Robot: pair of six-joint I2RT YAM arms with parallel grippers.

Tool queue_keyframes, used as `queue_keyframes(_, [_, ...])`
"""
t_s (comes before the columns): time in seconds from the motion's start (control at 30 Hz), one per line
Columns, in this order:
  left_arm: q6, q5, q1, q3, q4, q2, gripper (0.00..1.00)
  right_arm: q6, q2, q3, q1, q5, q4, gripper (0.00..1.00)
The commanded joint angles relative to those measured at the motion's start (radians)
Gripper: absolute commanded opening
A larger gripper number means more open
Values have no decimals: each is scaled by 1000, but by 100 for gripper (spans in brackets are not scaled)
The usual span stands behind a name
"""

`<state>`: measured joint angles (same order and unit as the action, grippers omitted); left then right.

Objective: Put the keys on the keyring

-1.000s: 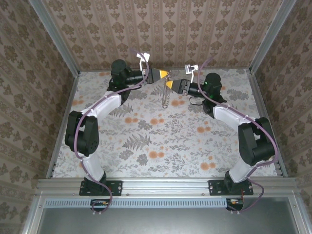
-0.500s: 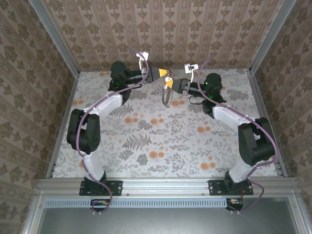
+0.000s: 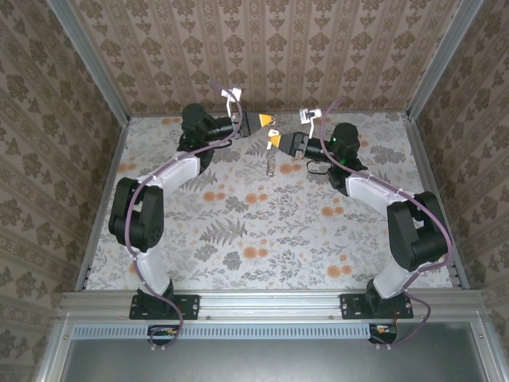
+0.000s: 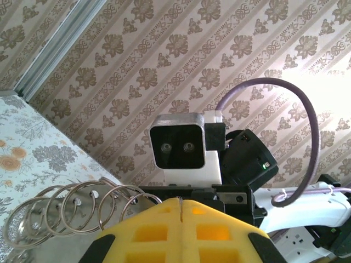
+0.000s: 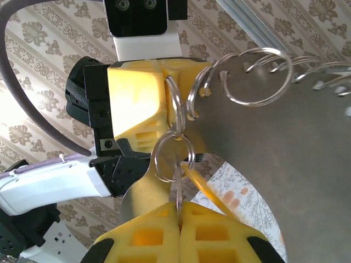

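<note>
My left gripper [image 3: 269,120] is shut at the back of the table, a thin wire of the keyring [image 5: 180,104] pinched between its yellow fingers [image 5: 137,104]. In the left wrist view that wire pokes out at the shut tips of the left gripper [image 4: 181,204]. A small ring [image 5: 156,159] hangs from the keyring. From it a thin metal key [image 5: 179,183], seen edge-on, runs down into my right gripper [image 5: 179,207], which is shut on it. An orange-yellow strip [image 5: 204,185] lies beside it. In the top view the right gripper [image 3: 274,139] is just below and to the right of the left one.
A chain of several more rings [image 4: 88,185] trails off the keyring and hangs as a bunch [image 3: 272,163] over the flowered table [image 3: 238,223]. A blurred grey shape [image 5: 307,164] covers the right of the right wrist view. Patterned walls [image 3: 262,48] stand close behind both grippers.
The right gripper has gone from open to shut, now gripping the key below the left gripper. The hanging bunch of rings has shifted slightly. The left gripper stays shut.
</note>
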<state>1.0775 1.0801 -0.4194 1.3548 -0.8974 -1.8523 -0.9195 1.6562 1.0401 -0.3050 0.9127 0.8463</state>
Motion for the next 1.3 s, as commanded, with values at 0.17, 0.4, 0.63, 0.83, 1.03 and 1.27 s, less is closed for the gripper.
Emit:
queue_keyframes(0.17, [-45,-68,-20,-25,-37,56,0,64,17,55,-70,-34,-110,0])
queue_keyframes(0.4, [-48,-99,-24,-50,-41,67,0,67,16,43,-64,-65,-131,0])
queue_keyframes(0.63, [-35,-169,-24,-87,-77,88,0,75,-59,-17,-34,-111,-197,23])
queue_keyframes(0.83, [-21,-200,-28,-98,-103,91,0,143,-193,-70,-6,-132,-330,38])
queue_keyframes(1.03, [-1,-236,-30,-107,-124,91,0,150,-313,-62,29,-214,-400,39])
queue_keyframes(1.27, [2,-314,-65,-129,-123,101,0,21,-273,25,30,-348,-351,40])
